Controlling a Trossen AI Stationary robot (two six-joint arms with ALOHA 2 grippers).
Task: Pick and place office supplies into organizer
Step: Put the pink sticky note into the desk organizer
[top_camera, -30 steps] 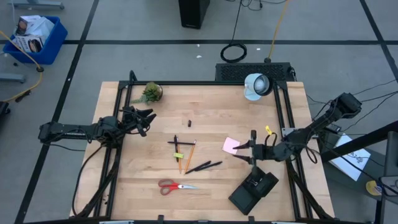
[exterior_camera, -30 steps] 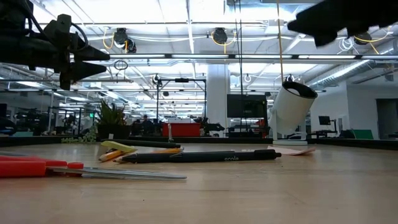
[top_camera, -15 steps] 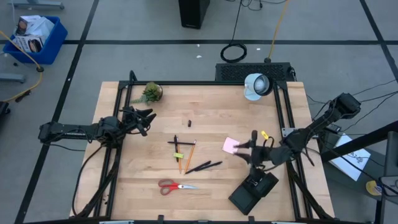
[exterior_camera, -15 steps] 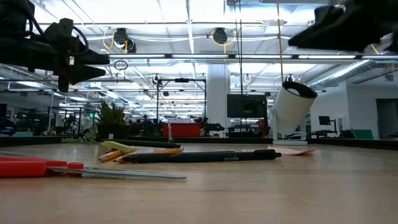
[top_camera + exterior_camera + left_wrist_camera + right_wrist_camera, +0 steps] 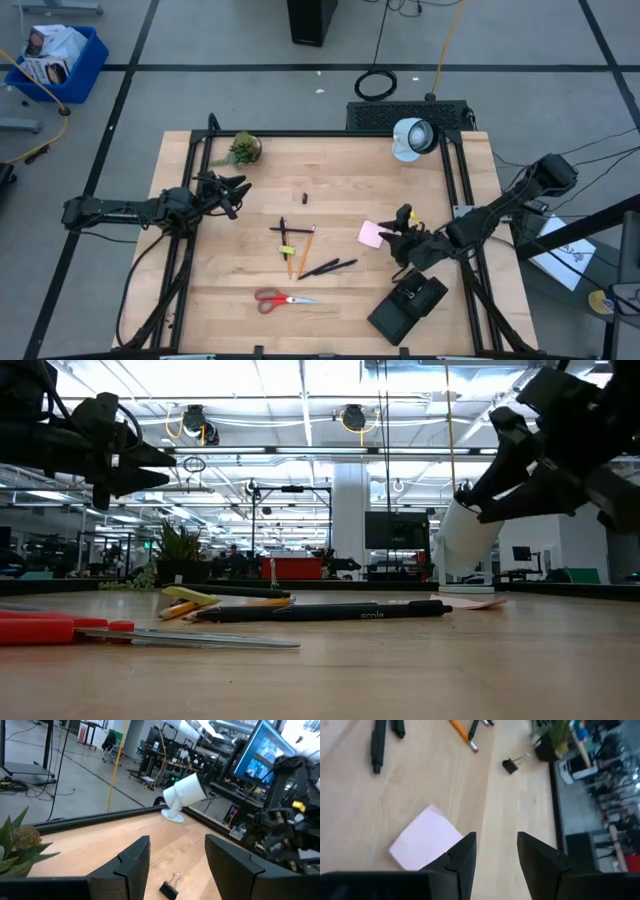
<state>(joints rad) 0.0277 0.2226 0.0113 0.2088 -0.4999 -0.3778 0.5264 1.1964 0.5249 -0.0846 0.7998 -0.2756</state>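
Note:
The pink sticky-note pad (image 5: 371, 234) lies flat on the table right of centre. My right gripper (image 5: 401, 236) hangs open just right of it, above the table; in the right wrist view the pad (image 5: 427, 842) shows beside one finger. Pencils (image 5: 299, 250), black pens (image 5: 327, 268), red-handled scissors (image 5: 282, 298) and a small black binder clip (image 5: 304, 195) lie flat mid-table. The black organizer (image 5: 407, 308) stands near the near-right corner. My left gripper (image 5: 236, 190) waits open, high over the table's left side.
A green potted plant (image 5: 242, 149) stands at the far left, and a round white lamp (image 5: 410, 138) at the far right. Black rails run along the table's left and right edges. Bare wood lies between the pad and the organizer.
My right gripper has dropped lower and tipped its fingers downward, drawing a little toward the pink pad. The supplies lie as before, and my left arm has kept still.

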